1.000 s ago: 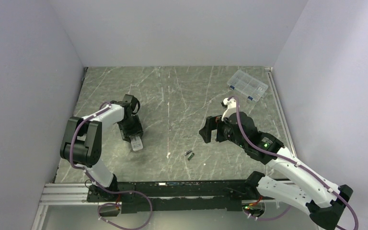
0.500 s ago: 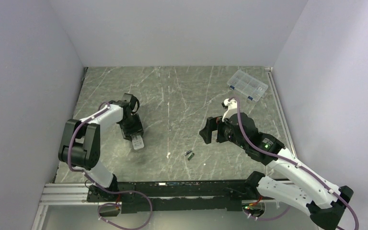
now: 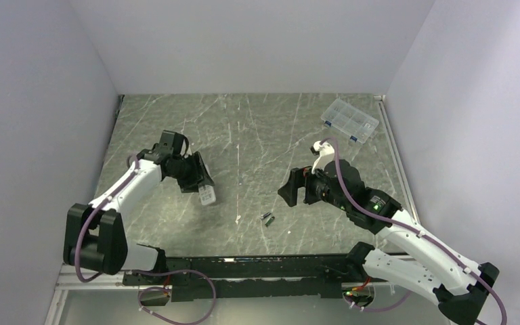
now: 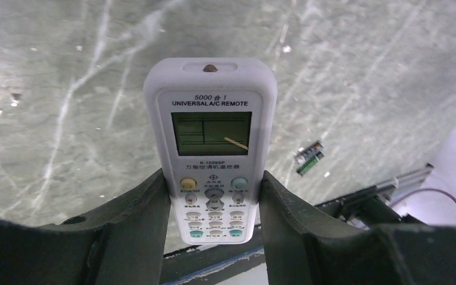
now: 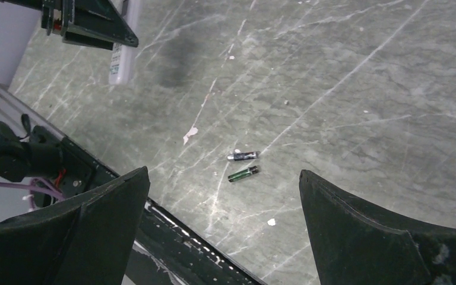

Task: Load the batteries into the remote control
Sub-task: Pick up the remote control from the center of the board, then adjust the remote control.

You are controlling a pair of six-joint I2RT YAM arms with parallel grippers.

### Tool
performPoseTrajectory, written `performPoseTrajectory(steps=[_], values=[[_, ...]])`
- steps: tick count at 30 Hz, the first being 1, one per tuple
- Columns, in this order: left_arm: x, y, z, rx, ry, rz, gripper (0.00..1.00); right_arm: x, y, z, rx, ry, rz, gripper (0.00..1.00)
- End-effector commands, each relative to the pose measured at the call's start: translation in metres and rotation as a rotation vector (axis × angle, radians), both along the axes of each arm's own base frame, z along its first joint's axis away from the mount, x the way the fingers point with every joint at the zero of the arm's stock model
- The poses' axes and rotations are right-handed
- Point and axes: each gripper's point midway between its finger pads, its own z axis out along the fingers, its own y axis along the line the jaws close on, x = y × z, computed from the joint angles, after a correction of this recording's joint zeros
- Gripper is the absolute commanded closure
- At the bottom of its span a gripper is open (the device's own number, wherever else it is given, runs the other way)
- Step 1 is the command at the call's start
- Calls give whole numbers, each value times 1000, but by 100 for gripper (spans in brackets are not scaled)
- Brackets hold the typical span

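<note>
Left tool (image 4: 214, 178) clamps the remote control (image 4: 210, 127) (keypad (image 4: 214, 217) legible only wrist-side); right tool (image 5: 222, 173) gapes empty near the batteries (image 5: 243, 173)

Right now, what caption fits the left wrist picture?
Left gripper holds slim white plastic remote control over grey marbled table.

Remote (image 4: 210, 151): "UNIVERSAL A/C REMOTE", maybe "K-1029SP"

Open tabletop (image 3: 257, 135) on every side of the batteries (image 3: 268, 218)
</note>
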Motion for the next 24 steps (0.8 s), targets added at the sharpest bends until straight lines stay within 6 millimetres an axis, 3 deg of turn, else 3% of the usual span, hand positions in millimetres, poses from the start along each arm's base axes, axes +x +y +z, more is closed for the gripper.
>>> performPoseTrajectory(steps=[1,14,21,24], values=[[2,-26,35,-178,-94,-40,100,-4,17,15,100,-6,55,0],[-10,-56,83,-474,-170,1,100,-8,55,30,220,34,156,5],[-16,-64,97,-571,-167,96,100,-8,81,34,218,57,174,7],[-19,-66,94,-582,-146,137,100,-9,94,39,214,48,195,8]])
